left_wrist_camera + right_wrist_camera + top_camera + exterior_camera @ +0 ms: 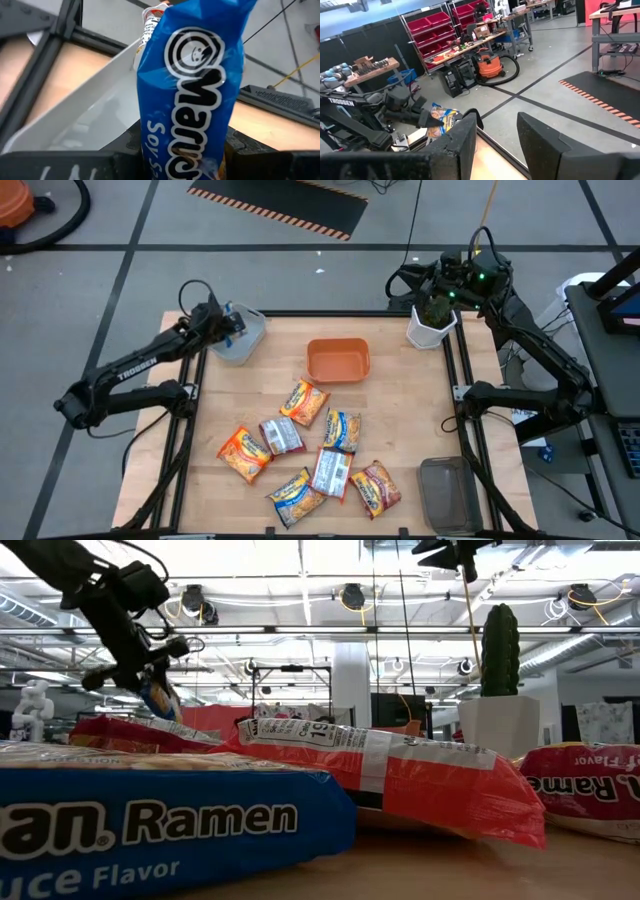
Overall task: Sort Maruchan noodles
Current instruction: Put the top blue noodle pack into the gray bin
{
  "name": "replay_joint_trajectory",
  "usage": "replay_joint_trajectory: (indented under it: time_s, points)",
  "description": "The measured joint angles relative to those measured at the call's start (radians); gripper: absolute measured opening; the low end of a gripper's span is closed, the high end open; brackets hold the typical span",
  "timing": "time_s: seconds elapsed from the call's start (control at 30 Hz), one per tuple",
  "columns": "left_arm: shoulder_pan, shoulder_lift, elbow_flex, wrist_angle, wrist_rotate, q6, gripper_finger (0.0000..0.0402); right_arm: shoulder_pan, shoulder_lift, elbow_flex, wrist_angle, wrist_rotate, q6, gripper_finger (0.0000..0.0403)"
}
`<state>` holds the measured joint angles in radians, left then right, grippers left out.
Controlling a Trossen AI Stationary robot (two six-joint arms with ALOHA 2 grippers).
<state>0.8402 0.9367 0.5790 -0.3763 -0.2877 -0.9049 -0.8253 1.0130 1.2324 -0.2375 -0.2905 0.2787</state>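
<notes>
My left gripper (230, 320) hangs over a clear grey bin (243, 340) at the table's far left corner and is shut on a blue Maruchan soy sauce packet (195, 85). The low view shows that packet (160, 697) dangling from the gripper, high above the table. Several more packets lie flat on the near half of the table, among them an orange one (244, 453), a silver-red one (331, 472) and a yellow-blue one (297, 496). My right gripper (495, 145) is open and waits at the far right corner, above a white pot (430, 330). My left gripper pinches the blue packet between its two fingers (132, 142), at the end printed "Soy Sauce" (170, 150). The packet is lifted clear of the table. In the low view it hangs below the fingers, which point down.
An orange bin (338, 360) stands at the far middle of the table. A dark grey bin (448, 492) sits at the near right corner. A cactus in the white pot (500, 690) stands at the far right corner. Bare wood lies between the orange bin and the packets.
</notes>
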Motion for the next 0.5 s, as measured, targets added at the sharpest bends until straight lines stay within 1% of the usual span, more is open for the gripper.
replay_joint_trajectory:
  time_s: [0.13,0.3,0.37,0.5]
  points:
    - [0.0,0.0,-0.032,0.029,0.019,-0.021,0.0129,0.0,0.0,0.0,0.0,-0.001,0.014,0.0138]
    - [0.0,0.0,-0.036,0.032,0.027,-0.042,0.0134,0.0,0.0,0.0,0.0,-0.002,0.035,0.0138]
    - [0.0,0.003,-0.036,0.029,0.025,-0.033,0.0149,0.0,0.0,0.0,0.0,-0.003,0.033,0.0138]
    - [0.002,0.017,-0.036,0.005,0.02,-0.051,0.0201,0.0,0.001,0.0,0.003,0.001,-0.005,0.0138]
